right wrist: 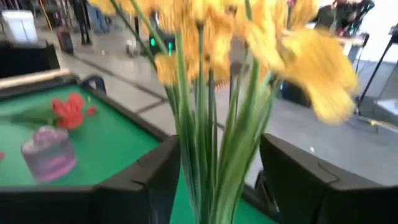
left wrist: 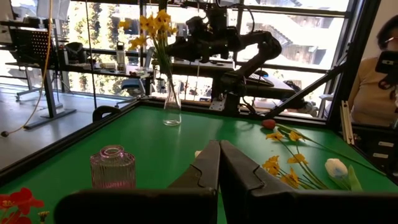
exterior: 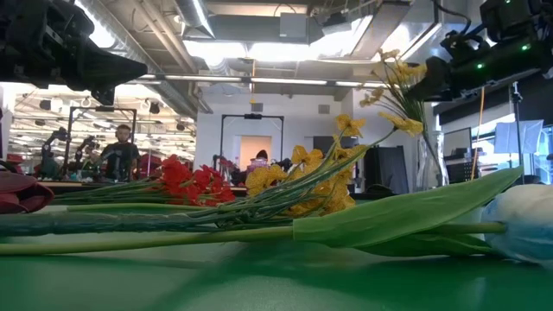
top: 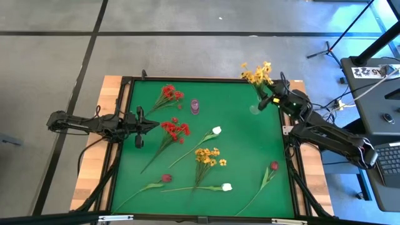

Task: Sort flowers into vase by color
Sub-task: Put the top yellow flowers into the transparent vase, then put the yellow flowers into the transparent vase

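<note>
Front row: a white bud on a long thin green stem (top: 226, 187) lies on the green-topped desk (top: 244, 156) near the front edge, a maroon bud on a green stem (top: 166, 178) to its left, a second maroon bud (top: 274, 165) towards the right side.
Middle: a yellow-orange clustered spray (top: 208, 157) lies flat at the centre; beside it, farther back, another white bud (top: 216, 130); to the left a red clustered spray (top: 175, 129).
Left tool (left wrist: 219, 163): at the left edge of the desk, level with the red spray, fingers pressed together with nothing between them.
Back left: a second red clustered spray (top: 170, 94) lies near the rear rim, with a small squat pink ribbed glass vase (top: 195, 107) standing just beside it.
Back right: a tall clear glass vase (left wrist: 171, 106) stands upright near the rear right corner, holding a bunch of yellow clustered sprays (top: 257, 74).
Right tool (right wrist: 219, 171): at that bunch, its fingers spread to either side of the green stems above the vase; I cannot tell whether they touch the stems.
Beyond the desk: a person (exterior: 119, 149) sits far back in the room.
</note>
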`<action>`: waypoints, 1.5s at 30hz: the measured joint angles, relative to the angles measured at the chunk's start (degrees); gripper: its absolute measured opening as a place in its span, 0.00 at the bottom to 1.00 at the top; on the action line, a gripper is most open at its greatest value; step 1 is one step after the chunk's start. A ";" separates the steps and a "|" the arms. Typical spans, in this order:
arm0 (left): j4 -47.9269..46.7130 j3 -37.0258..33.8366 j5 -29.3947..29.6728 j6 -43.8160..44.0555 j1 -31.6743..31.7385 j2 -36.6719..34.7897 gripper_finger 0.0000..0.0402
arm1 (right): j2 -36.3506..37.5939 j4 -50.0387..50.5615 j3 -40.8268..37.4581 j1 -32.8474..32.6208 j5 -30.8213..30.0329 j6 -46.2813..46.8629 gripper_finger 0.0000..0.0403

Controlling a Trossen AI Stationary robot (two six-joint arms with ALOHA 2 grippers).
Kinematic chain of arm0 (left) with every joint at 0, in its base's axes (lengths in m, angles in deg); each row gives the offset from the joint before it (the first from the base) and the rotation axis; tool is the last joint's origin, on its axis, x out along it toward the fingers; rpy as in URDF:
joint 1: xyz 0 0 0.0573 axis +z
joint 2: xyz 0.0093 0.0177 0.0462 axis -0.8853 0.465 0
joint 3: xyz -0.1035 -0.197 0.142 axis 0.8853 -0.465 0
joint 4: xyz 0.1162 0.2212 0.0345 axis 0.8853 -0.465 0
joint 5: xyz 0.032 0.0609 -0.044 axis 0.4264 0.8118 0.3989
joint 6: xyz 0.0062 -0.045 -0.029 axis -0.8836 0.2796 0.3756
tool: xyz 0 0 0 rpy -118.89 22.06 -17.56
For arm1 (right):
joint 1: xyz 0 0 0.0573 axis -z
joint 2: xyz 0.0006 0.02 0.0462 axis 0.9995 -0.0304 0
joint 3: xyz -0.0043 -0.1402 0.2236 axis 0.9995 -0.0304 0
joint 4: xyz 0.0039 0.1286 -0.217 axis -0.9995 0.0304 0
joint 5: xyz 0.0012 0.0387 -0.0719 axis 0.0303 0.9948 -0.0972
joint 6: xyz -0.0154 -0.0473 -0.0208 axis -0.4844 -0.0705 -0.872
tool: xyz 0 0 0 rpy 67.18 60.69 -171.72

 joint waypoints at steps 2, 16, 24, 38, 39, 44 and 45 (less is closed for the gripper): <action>0.00 0.00 0.00 0.00 0.00 -0.02 0.00 | 0.55 4.86 1.54 0.00 -0.02 0.00 0.55; 0.00 0.00 0.00 0.00 -0.01 0.00 0.00 | 3.87 21.16 9.90 -0.07 3.65 8.70 0.55; 0.00 0.00 0.00 0.00 -0.02 0.00 0.00 | 5.77 31.70 13.24 -0.07 9.34 10.61 0.55; 0.00 0.00 0.00 0.00 0.00 -0.01 0.00 | 7.43 32.96 14.22 -1.49 40.42 14.58 0.55; -0.01 0.00 0.00 0.00 -0.02 0.00 0.00 | 8.04 32.62 14.22 -2.57 39.46 14.61 0.55; 0.00 0.00 0.00 0.02 -0.02 -0.02 0.00 | 10.50 29.42 14.20 -10.67 29.23 17.03 0.55; 0.00 0.00 0.00 0.00 -0.02 0.00 0.00 | 10.67 28.15 14.20 -12.75 26.91 17.67 0.55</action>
